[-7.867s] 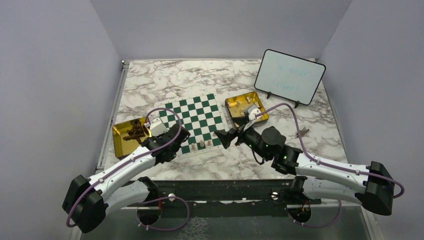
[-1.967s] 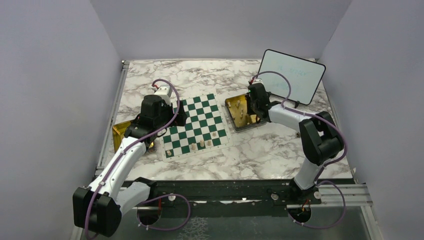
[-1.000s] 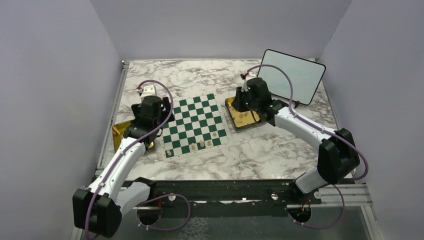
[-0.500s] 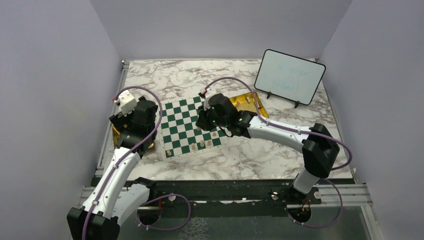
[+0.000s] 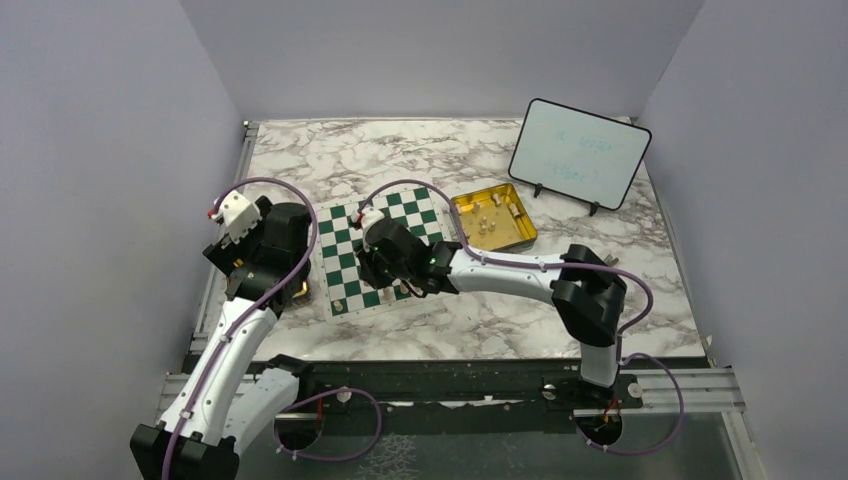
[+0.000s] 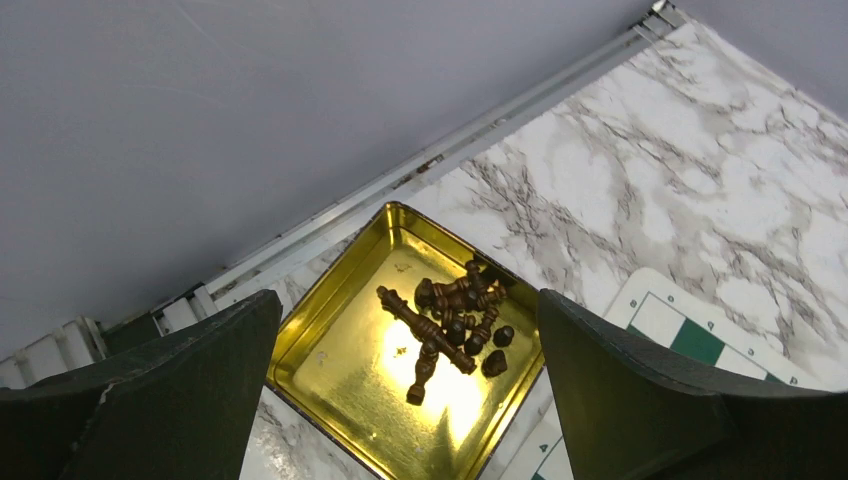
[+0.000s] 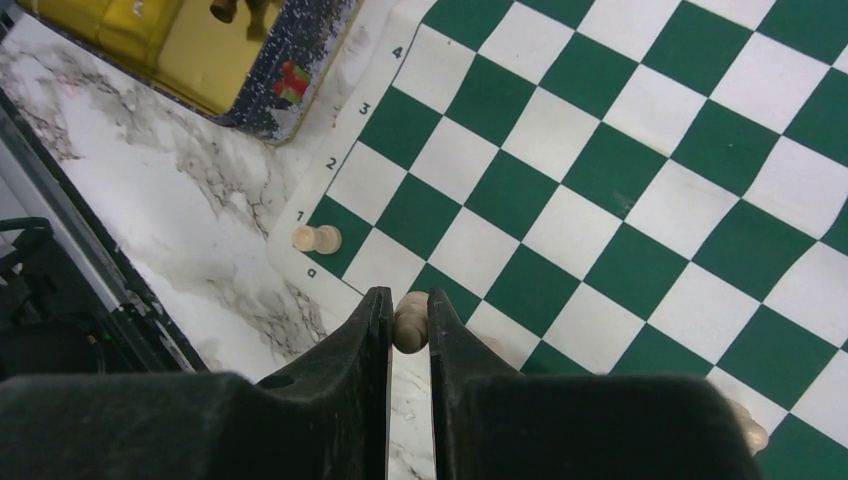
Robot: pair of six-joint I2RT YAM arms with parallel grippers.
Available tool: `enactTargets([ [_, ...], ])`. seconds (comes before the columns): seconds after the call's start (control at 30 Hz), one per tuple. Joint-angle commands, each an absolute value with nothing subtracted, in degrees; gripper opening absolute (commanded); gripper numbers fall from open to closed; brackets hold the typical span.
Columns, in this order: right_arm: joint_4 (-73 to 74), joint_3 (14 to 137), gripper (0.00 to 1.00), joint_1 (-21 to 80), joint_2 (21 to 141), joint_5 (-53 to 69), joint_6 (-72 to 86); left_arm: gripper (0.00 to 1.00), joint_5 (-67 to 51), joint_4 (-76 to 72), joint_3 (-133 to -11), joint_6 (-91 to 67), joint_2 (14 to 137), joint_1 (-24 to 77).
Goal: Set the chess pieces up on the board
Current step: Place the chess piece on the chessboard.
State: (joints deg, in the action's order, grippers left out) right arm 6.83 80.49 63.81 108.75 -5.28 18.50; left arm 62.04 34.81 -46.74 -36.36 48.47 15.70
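Cream chess piece [image 7: 410, 322] is gripped in the right jaws just over the near edge of the board [image 7: 600, 180], left jaws are spread wide above the dark-piece tin [image 6: 330, 370], only a few pieces are seen placed, so most are judged left.

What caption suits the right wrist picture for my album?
Right gripper pinches a small cream chess piece above the edge of the green-and-white checkered board.

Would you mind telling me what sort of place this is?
Probably a robotics lab test cell, not a home: plain grey walls box in a marble-patterned table, with a small whiteboard propped at the back.
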Motion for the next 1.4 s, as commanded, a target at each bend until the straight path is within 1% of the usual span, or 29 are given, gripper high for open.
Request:
enactTargets([
  [0.0, 9.19, 83.44, 0.14, 65.22, 112.19, -8.70, 17.14, 0.99, 70.57, 42.57, -50.18, -45.17, 47.11, 15.29],
  [0.33, 9.19, 84.64, 0.14, 66.70, 116.13, -9.50, 17.68, 0.99, 71.95, 46.13, -51.09, -49.59, 46.88, 15.38],
  [1.37, 11.31, 86.82, 0.15, 67.85, 120.59, -10.78, 17.36, 0.99, 71.72, 46.14, -50.98, -49.88, 46.23, 15.64],
])
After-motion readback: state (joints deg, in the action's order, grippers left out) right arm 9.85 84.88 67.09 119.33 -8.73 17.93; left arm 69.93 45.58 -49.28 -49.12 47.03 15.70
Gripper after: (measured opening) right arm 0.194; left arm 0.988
